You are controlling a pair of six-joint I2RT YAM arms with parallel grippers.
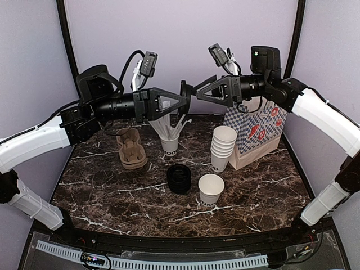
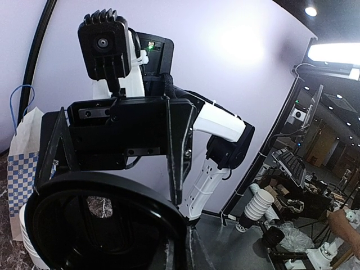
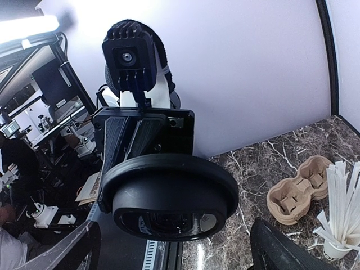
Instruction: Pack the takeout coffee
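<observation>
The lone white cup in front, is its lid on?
No, the cup is open on top; the left end effector holds a lid in the air.

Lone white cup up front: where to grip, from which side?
Probably the rim of the lone cup, from straight above: it stands upright, mouth open, so one finger goes inside, one outside. The lid stack sits close on its left and the cup stack just behind, so side approaches there look tight.
</observation>
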